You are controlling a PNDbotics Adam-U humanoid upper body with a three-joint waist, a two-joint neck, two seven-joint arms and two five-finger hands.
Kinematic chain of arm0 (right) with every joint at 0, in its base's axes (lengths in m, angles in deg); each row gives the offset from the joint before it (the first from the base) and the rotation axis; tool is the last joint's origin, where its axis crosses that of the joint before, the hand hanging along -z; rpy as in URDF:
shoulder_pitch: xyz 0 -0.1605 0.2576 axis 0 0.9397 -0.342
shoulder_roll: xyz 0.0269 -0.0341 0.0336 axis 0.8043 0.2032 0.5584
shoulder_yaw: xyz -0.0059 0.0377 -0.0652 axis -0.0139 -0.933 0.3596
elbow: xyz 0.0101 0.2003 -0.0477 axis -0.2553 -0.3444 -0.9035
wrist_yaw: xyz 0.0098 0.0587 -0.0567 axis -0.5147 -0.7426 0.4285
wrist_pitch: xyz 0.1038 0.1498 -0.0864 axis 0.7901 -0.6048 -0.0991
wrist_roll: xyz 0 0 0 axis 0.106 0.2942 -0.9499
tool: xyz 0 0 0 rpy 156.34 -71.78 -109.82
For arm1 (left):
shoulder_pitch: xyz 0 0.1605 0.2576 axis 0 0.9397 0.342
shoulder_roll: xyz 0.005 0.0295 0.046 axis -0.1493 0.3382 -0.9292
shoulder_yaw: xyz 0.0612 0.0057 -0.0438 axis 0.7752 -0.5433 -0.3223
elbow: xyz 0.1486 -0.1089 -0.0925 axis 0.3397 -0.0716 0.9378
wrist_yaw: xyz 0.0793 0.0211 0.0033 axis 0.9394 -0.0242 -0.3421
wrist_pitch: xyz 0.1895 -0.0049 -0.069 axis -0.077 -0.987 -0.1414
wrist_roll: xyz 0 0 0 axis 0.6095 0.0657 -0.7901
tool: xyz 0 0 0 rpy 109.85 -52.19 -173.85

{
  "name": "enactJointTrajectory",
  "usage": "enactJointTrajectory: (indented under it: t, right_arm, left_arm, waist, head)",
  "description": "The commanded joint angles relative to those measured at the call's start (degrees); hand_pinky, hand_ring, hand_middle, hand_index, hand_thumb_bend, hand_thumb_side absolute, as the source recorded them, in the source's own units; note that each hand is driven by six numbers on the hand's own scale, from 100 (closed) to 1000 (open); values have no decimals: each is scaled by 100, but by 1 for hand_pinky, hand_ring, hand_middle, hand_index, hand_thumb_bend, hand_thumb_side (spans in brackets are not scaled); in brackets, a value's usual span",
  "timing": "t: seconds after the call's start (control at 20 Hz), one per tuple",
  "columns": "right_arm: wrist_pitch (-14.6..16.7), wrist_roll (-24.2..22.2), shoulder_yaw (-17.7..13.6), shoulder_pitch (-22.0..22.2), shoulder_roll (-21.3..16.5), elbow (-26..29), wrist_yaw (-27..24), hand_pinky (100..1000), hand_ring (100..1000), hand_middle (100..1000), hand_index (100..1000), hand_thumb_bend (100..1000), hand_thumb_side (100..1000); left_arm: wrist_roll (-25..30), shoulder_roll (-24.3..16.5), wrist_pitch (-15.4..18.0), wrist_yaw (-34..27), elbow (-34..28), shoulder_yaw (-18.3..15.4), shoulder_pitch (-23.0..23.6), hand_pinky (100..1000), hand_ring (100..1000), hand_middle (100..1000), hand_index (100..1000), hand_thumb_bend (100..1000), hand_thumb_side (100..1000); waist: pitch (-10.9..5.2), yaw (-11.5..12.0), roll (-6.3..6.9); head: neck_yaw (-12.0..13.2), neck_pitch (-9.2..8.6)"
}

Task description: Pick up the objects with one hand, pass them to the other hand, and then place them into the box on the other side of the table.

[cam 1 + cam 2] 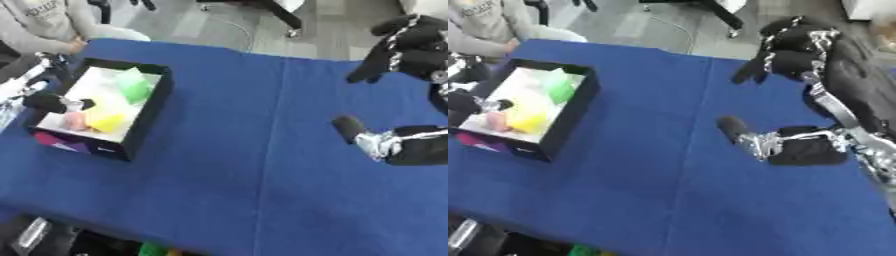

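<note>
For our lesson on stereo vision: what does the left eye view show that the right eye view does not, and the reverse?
Left eye view only: far more of the silver-white robot hand and arm left of the box. Right eye view only: more of the black, silver-jointed right hand and arm and a white object at the far corner. Both: the blue cloth-covered table and the black box with a white inside, holding a green piece, a yellow piece and a pink piece.

Everything is smeared. The box [140, 125] holds green, yellow and pink blobs I can't identify. The left hand [48, 101] at its edge is a dark blur; its grasp is unreadable.
</note>
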Motion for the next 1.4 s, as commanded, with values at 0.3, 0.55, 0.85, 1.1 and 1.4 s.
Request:
enactJointTrajectory:
  t: [0.3,0.55,0.85,1.1,1.4]
  right_arm:
    - [-90,57,-134,55,-98,109,-22,733,525,398,599,280,519]
    - [-283,423,-448,270,-137,109,77,731,526,419,625,291,522]
    - [-878,1194,-1122,938,-15,109,42,735,544,485,672,381,521]
    - [-1311,1456,-1606,1667,499,109,-456,756,595,610,753,569,473]
    - [-1664,1315,-1884,2086,1045,109,-1269,761,641,691,835,668,450]
  left_arm:
    - [-459,-57,32,-100,-999,-713,68,876,801,843,949,695,644]
    - [-1254,430,112,-1847,-2632,-1065,452,849,782,810,902,571,636]
    - [-1443,1526,165,-3232,-4159,-729,483,824,766,781,859,446,668]
    - [-1578,2440,115,-3897,-4389,-246,461,811,761,779,843,440,610]
    - [-1223,3154,162,-4031,-4301,121,558,813,774,792,848,449,605]
  waist:
    - [-169,12,-42]
    - [-141,-11,-142]
    - [-117,-121,-314]
    - [-49,-209,-377]
    - [68,-279,-377]
  head:
    - [-192,-13]
    - [-268,-13]
    - [-621,-13]
    - [-935,-13]
    - [-1228,-13]
